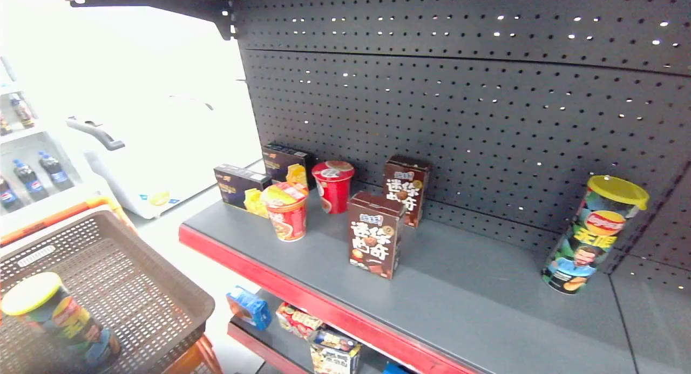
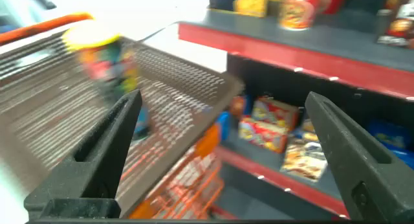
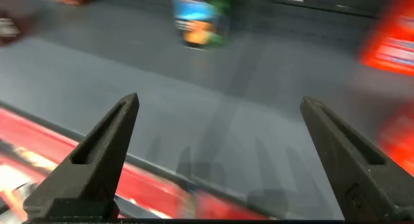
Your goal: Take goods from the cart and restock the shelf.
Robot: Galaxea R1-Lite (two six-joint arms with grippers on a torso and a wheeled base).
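Basket (image 1: 141,287) holds one yellow-lidded chip can (image 1: 54,323); left gripper (image 2: 224,101) gapes wide near it, right gripper (image 3: 220,102) wide over the shelf (image 1: 459,298).

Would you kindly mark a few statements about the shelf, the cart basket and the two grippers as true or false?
1. A yellow-lidded chip can stands upright on the grey shelf. True.
2. The cart basket holds nothing. False: a second chip can sits in it.
3. The left gripper is open and empty. True.
4. The right gripper is shut on a cup. False: it is open and empty, over the shelf.
5. The front brown box and the rear brown box lie flat. False: both stand upright.
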